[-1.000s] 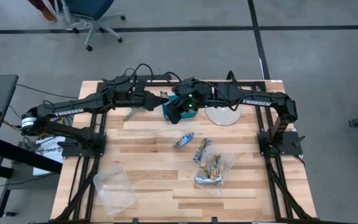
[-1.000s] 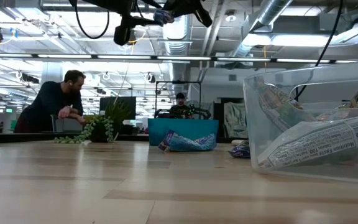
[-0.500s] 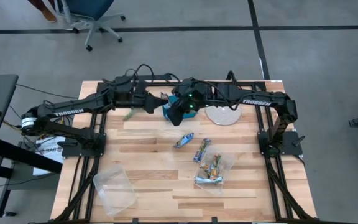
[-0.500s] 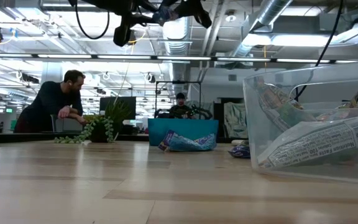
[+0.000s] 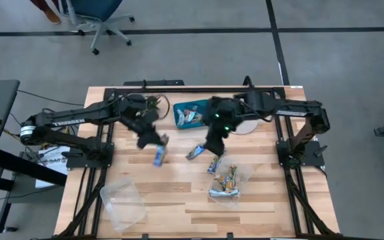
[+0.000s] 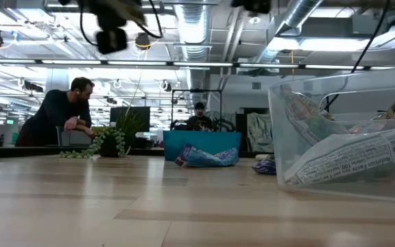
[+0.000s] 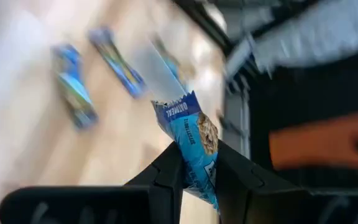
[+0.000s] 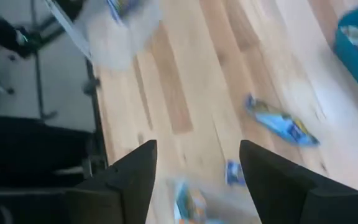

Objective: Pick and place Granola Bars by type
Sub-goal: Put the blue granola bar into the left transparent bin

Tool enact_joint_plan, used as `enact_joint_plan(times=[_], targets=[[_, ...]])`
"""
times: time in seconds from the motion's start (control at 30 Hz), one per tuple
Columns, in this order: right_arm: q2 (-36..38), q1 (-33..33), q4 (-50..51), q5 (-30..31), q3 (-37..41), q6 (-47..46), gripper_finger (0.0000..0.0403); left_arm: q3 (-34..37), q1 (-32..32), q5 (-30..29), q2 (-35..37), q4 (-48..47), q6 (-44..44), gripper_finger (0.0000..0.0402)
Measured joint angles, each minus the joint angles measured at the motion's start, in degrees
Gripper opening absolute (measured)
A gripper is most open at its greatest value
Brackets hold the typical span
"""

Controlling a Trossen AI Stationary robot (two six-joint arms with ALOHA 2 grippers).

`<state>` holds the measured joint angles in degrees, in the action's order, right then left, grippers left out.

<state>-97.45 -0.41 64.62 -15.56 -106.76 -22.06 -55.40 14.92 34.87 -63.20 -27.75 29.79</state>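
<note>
Granola bar clamped in left gripper; right gripper half open, empty. Carry level to matching container, release low.

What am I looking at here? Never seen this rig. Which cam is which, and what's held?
Two robot arms work at a wooden table, sorting granola bars. The high view looks straight down, the low view sits at tabletop level, and one camera rides each wrist. The left gripper is shut on a blue bar. The right gripper is open and empty above loose bars. A teal bin holds some bars, a clear container holds others, and another clear container stands near the front-left corner.
</note>
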Motion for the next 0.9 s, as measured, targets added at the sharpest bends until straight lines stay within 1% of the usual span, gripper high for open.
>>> enact_joint_plan(times=[0.07,0.13,0.23,0.33,0.43,0.5,0.63,0.77,0.9], targets=[[1.3,1.4,3.7,2.8,0.0,0.3,0.0223,0.0,-3.0,0.9,1.8,-5.0,-1.1,0.0060],[2.4,2.7,7.1,6.3,0.0,0.6,0.0222,0.0,-7.4,-0.5,3.6,-8.7,-1.0,0.0057],[3.4,4.2,10.6,10.5,0.0,0.7,0.0219,0.0,-15.1,-7.1,5.7,-13.9,3.8,0.0049],[3.7,5.2,13.3,12.7,0.0,1.1,0.0217,0.0,-24.0,-14.8,6.9,-16.6,11.0,0.0048],[3.7,6.1,14.9,14.2,0.1,3.5,0.0217,0.0,-32.9,-22.4,7.1,-18.6,17.6,0.0053],[3.7,6.8,14.5,14.4,0.5,6.1,0.0217,0.0,-38.3,-27.0,6.5,-20.5,21.4,0.0054],[4.1,8.5,12.1,14.0,2.1,11.8,0.0214,0.0,-46.8,-33.5,4.1,-26.6,28.1,0.0051],[4.2,9.3,10.0,12.0,3.1,14.2,0.0210,0.0,-52.3,-35.2,0.1,-31.9,33.8,0.0050],[4.2,9.2,9.9,11.7,3.1,15.2,0.0206,0.1,-55.2,-34.5,-4.3,-32.6,36.4,0.0058]])
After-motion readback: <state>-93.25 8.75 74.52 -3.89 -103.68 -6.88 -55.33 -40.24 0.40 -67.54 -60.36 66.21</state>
